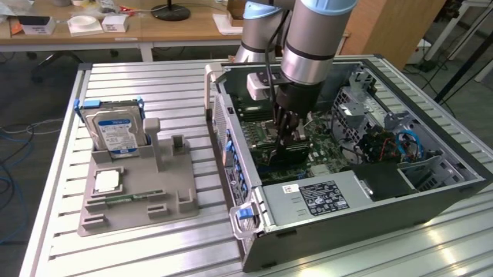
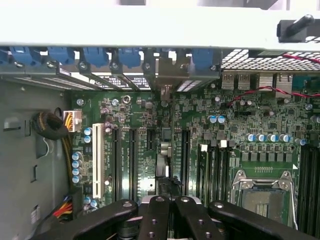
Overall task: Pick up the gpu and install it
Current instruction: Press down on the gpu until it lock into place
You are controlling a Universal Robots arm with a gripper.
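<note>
The gpu (image 1: 295, 154) is mostly hidden behind the closed fingers (image 1: 287, 130).

We were looking at a robotics lab or workshop. A desk (image 1: 154, 242) of slotted aluminium profile carried an open computer case (image 1: 400, 202) lying on its side, its motherboard (image 2: 200, 135) bare, and beside it a grey moulded fixture (image 1: 146, 190) holding a hard drive (image 1: 115, 130) and other parts. An industrial robot arm (image 1: 308, 40) reached down into the case. Behind stood wooden tables (image 1: 131, 26) strewn with small boxes, and loose cables (image 1: 19, 133) trailed over the floor.
</note>
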